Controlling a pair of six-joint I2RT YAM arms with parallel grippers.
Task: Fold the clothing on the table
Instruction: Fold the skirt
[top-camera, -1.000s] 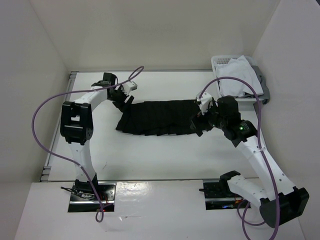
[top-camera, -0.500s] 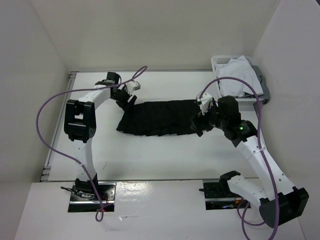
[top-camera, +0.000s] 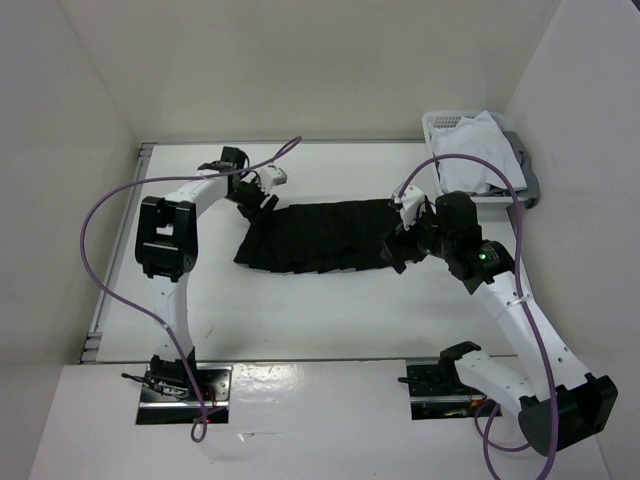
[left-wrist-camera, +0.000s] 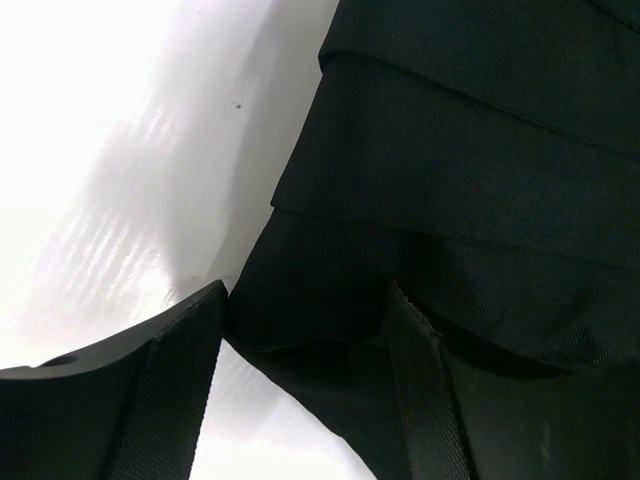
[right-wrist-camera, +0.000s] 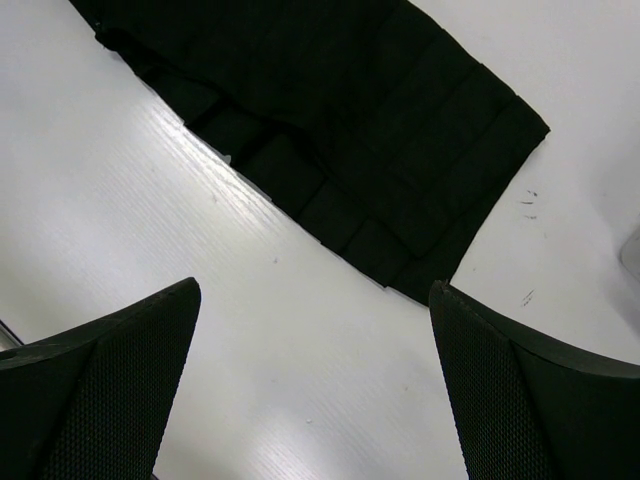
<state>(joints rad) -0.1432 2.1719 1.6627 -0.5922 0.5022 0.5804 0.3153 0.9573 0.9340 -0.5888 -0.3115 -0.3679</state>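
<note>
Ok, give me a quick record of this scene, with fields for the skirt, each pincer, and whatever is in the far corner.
clothing: black pleated skirt, lying flat on the table, its length running left to right
left arm: left pincer open at the skirt's left end, fabric edge between its fingers
right arm: right pincer open wide by the skirt's right end, nothing between its fingers
far right corner: white basket holding a white garment
</note>
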